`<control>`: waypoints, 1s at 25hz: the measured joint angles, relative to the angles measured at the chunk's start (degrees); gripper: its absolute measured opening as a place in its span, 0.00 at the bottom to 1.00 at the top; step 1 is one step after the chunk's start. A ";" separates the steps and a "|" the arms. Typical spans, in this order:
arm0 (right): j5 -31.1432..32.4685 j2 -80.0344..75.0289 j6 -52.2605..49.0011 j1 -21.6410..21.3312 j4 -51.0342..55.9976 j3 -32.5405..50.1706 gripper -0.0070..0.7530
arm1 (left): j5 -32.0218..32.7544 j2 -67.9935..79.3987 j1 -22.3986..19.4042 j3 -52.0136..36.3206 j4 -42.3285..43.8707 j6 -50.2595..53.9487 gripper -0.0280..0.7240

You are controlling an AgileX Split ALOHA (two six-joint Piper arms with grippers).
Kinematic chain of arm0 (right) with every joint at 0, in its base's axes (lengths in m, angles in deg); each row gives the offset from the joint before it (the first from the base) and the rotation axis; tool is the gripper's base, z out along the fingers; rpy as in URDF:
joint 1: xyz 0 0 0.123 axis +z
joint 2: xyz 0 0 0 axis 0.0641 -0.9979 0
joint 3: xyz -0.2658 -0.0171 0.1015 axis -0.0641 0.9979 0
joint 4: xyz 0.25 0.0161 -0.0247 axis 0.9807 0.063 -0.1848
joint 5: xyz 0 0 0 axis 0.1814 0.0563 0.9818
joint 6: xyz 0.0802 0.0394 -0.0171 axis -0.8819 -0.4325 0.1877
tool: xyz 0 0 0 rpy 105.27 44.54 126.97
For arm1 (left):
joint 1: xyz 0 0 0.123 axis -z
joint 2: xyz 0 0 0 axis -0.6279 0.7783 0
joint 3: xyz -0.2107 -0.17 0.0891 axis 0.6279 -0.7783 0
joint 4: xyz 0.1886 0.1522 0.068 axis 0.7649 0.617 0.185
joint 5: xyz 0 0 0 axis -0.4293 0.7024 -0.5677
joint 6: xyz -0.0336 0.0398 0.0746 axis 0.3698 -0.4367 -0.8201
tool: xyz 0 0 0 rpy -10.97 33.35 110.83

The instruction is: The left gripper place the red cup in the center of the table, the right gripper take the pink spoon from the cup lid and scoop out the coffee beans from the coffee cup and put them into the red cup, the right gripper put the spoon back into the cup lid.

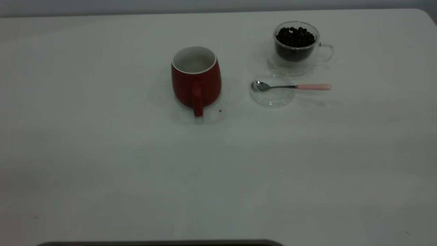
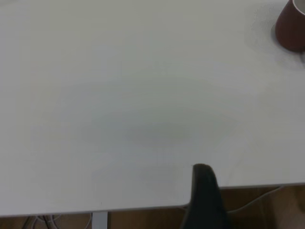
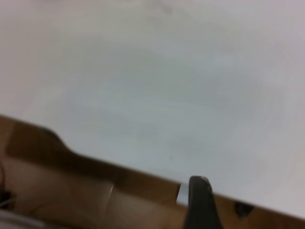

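Exterior view shows the white bench [image 1: 102, 164] with neither arm over it. The red cup [image 1: 196, 79] stands upright near the middle of the bench, a little toward the far side, its handle turned to the camera and its white inside bare as far as can be seen. To the right of it, well apart, the cup lid [image 1: 272, 89] lies flat, and the pink spoon [image 1: 293, 86] rests across it: the metal bowl sits inside the lid near its left rim, while the pale pink handle reaches out over the right rim. Just behind the lid stands the coffee cup [image 1: 296, 46], upright, its clear handle pointing right, filled nearly to the rim with the coffee beans [image 1: 295, 37]. A few dark specks lie on the bench near the foot of the red cup. Left wrist view shows one dark finger of the left tool [image 2: 205, 198] at the bench edge, with bare bench ahead of it and the red cup far off at a corner of the picture; whether this tool is open or closed cannot be told. Right wrist view likewise shows a single dark finger of the right tool [image 3: 200, 202] hanging at the bench edge above a brown floor, holding nothing visible, and its state cannot be told either.
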State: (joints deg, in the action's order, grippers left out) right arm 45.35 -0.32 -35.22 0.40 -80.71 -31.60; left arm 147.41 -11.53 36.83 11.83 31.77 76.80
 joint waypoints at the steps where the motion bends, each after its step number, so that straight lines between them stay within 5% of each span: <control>1: -0.34 0.98 -0.01 0.07 -0.41 0.11 0.76 | 0.00 0.00 0.00 0.00 0.00 0.00 0.82; 25: -3.01 11.55 -3.94 0.12 -3.13 2.00 0.76 | 0.00 0.00 0.00 0.00 0.00 0.00 0.82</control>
State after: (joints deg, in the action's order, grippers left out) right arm 42.33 11.22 -39.17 0.52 -83.83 -29.60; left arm 147.41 -11.53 36.83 11.83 31.77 76.80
